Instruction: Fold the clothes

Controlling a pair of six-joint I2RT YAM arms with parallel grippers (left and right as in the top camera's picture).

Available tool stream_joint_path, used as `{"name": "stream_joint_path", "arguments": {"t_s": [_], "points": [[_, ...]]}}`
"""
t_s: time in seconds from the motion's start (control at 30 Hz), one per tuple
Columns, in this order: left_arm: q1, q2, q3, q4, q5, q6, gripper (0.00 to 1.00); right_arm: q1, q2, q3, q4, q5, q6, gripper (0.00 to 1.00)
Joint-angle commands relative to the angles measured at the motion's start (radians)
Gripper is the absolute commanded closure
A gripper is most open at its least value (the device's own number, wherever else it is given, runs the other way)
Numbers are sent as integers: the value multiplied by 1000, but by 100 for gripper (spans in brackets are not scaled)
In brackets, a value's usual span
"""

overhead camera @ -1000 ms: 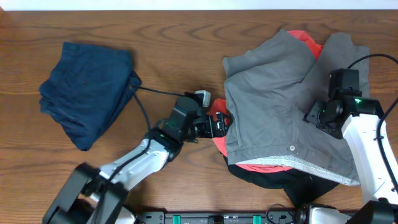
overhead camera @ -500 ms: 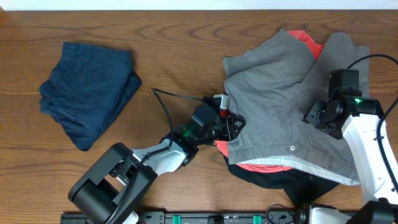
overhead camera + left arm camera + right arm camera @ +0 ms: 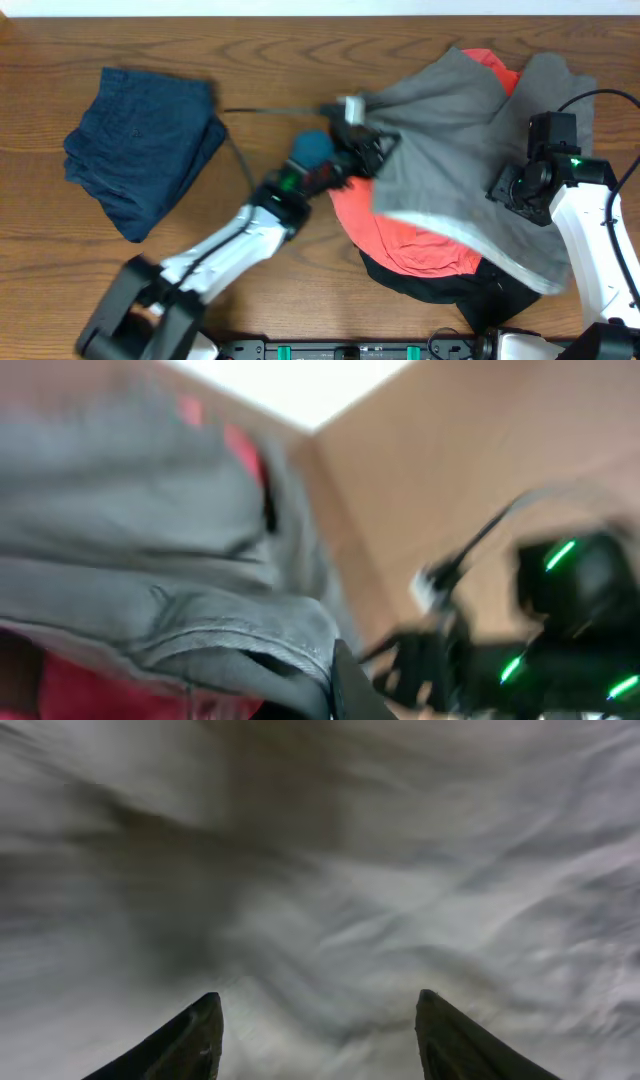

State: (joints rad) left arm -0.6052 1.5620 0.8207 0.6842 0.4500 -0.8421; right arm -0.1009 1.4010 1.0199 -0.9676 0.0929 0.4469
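The grey shorts (image 3: pixel 455 125) lie on a heap at the right of the table, their left side lifted off it. My left gripper (image 3: pixel 365 140) is shut on that left edge and holds it up. In the left wrist view a grey fold (image 3: pixel 200 610) runs against one dark finger (image 3: pixel 347 688). A red T-shirt (image 3: pixel 410 235) shows underneath. The dark navy garment (image 3: pixel 140 145) lies folded at the far left. My right gripper (image 3: pixel 320 1020) hovers open over grey cloth (image 3: pixel 330 890), at the shorts' right side (image 3: pixel 507 186).
A black garment (image 3: pixel 430 288) sticks out under the red T-shirt near the front edge. The left arm's cable (image 3: pixel 270 110) runs across the bare wooden table (image 3: pixel 280 50) between the two heaps.
My left gripper closed on the shorts' left edge and swung up and back with it, uncovering the red T-shirt. The right arm stayed where it was.
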Motion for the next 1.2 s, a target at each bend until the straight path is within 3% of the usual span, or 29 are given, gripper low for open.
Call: {"name": "stream_joint_path", "arguments": {"t_s": [0.0, 0.27, 0.43, 0.53, 0.77, 1.0, 1.17], "points": [[132, -89, 33, -5, -21, -2, 94, -10, -11, 6, -4, -61, -65, 41], [463, -191, 33, -389, -19, 3, 94, -10, -11, -3, -34, -102, -113, 43], [592, -189, 33, -589, -20, 53, 94, -9, -7, -29, -22, -151, -158, 46], [623, -189, 33, -626, -21, 119, 94, -8, -7, -72, 19, -247, -228, 51], [641, -189, 33, -656, -23, 134, 94, -3, -6, -256, 225, -369, -262, 87], [637, -189, 32, -745, -24, 135, 94, -3, -5, -465, 608, -353, -280, 85], [637, -189, 32, -755, -23, 164, 94, -8, 10, -529, 732, -100, -243, 86]]}}
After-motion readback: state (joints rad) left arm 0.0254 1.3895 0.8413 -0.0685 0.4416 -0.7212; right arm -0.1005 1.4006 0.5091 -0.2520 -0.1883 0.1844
